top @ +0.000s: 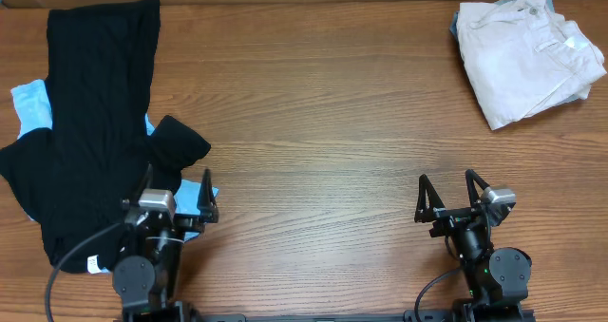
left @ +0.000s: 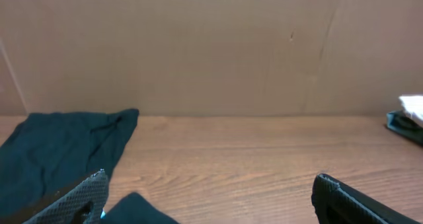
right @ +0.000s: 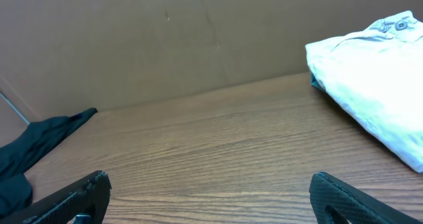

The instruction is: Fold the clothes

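The brown wooden counter (top: 323, 123) shows open wood through its middle, from the 6 o'clock edge to the 12 o'clock edge. A long, crumpled black garment (top: 95, 123) fills the 9 o'clock side, its long axis running 12 to 6 o'clock, over a light blue cloth (top: 30, 104). Its lower part lies just at 9 o'clock of the left hand (top: 179, 197), which is released, fingers spread, grasping nothing. The right hand (top: 447, 197), at 5 o'clock, is likewise released. A folded off-white garment (top: 527, 56) sits at 2 o'clock, well apart.
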Robot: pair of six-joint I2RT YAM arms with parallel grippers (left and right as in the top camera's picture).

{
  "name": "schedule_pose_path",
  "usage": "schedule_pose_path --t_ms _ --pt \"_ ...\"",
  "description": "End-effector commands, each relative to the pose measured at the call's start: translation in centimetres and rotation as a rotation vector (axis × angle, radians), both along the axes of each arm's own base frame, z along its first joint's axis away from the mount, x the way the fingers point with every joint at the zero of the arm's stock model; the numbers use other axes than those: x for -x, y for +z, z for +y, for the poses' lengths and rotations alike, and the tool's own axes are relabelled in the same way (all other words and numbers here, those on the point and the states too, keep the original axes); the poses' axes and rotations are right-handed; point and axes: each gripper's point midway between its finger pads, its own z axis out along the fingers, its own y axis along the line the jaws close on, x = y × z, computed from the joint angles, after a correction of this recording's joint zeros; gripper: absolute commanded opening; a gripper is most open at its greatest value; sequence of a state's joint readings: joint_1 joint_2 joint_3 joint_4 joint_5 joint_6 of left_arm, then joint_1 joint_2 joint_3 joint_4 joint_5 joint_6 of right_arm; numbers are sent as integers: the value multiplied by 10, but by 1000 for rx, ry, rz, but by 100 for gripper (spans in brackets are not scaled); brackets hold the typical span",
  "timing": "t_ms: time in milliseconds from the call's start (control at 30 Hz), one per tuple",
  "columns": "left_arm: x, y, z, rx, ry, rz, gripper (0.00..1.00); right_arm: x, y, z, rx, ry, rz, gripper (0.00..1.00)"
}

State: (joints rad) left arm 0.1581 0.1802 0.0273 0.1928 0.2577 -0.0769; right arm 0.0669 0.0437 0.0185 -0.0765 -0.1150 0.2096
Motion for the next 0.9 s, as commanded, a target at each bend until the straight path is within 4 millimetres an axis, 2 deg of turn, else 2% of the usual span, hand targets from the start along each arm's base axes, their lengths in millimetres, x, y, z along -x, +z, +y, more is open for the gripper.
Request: schedule_pose_path --t_ms 0,100,200,267,467,867 --pt "3 -5 2 6 17 -3 100 0 -2 0 -8 -4 -3 100" --pt "4 -11 2 9 25 19 100 0 -2 0 -8 -4 -3 100" --pt "10 -37 1 23 27 120 100 0 -2 0 -8 -4 -3 100" --pt "10 -30 -1 17 20 91 100 0 -2 0 -8 -4 -3 100" --pt "10 -31 -7 17 -5 94 100 0 -2 0 -8 -4 -3 100" --pt "10 -31 -5 17 5 95 100 0 -2 0 -8 -4 -3 100"
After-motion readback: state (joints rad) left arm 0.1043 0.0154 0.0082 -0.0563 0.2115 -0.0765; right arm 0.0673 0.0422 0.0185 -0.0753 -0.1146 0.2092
